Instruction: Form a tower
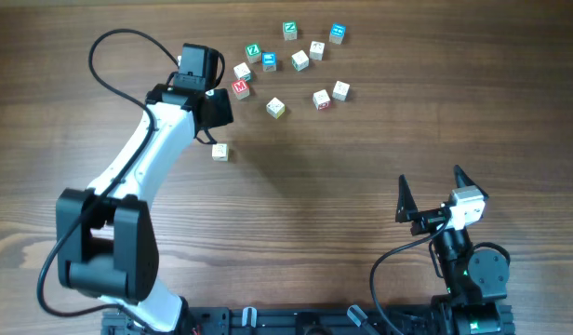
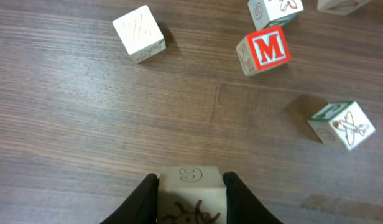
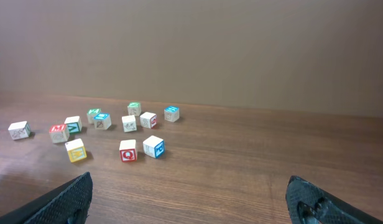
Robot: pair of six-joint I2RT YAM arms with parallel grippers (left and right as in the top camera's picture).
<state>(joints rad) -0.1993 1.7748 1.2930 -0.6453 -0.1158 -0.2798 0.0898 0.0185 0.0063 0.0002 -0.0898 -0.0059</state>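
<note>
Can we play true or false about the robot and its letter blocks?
1. The left tool has a pale cube between its fingers. True.
2. The right tool is carrying a cube. False: it is open and empty.
3. A tower is already built. False: the loose cubes all lie singly on the table, none on top of another.
4. A red M cube lies on the table. True.

Soft even light, faint shadows.
</note>
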